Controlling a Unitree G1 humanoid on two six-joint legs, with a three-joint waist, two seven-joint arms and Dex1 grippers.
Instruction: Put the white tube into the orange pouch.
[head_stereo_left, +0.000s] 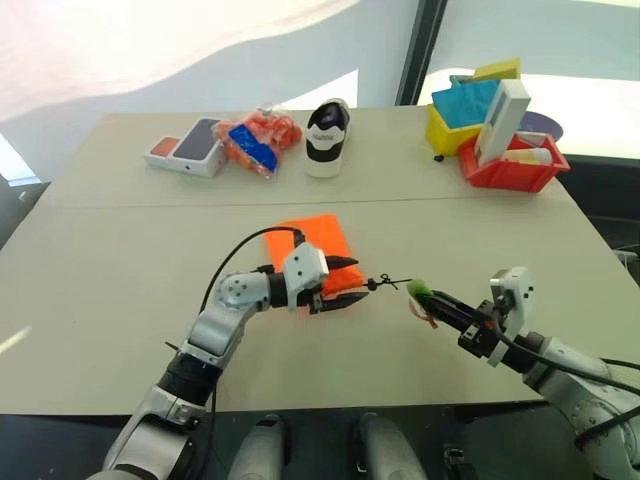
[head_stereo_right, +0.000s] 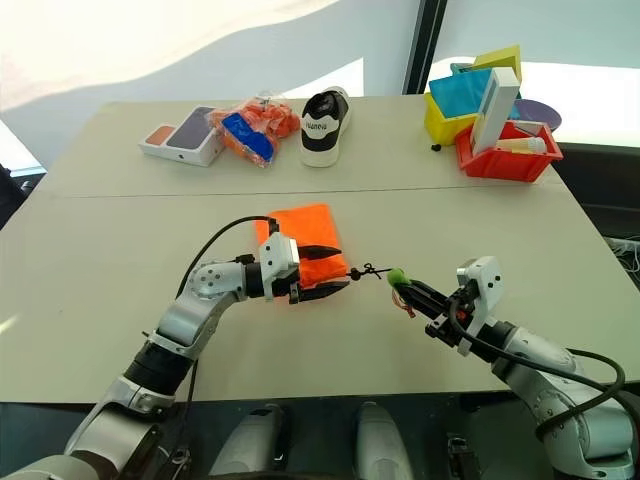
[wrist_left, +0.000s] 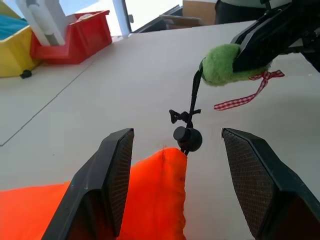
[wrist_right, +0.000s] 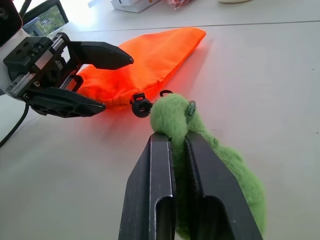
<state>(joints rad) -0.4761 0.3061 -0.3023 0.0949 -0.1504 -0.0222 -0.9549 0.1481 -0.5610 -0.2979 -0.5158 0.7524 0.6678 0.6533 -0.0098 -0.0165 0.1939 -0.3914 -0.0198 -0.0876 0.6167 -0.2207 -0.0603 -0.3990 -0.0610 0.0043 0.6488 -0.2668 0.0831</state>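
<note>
The orange pouch (head_stereo_left: 310, 240) lies flat mid-table, its black cord (head_stereo_left: 385, 283) running right to a fuzzy green loop (wrist_right: 170, 112). My right gripper (head_stereo_left: 425, 297) is shut on that green loop, holding the cord stretched just above the table. My left gripper (head_stereo_left: 355, 278) is open and points right. Its two fingers (wrist_left: 117, 170) stand either side of the pouch's gathered mouth (wrist_left: 160, 190), with the cord lock (wrist_left: 187, 139) just past them. The white tube is in the red bin.
Along the far edge sit a phone box (head_stereo_left: 188, 147), an orange-and-blue snack packet (head_stereo_left: 255, 140) and a black-and-white shoe (head_stereo_left: 325, 135). At the far right stand a yellow bin (head_stereo_left: 445, 130) and a red bin (head_stereo_left: 515, 175) with a tall white box (head_stereo_left: 500, 120).
</note>
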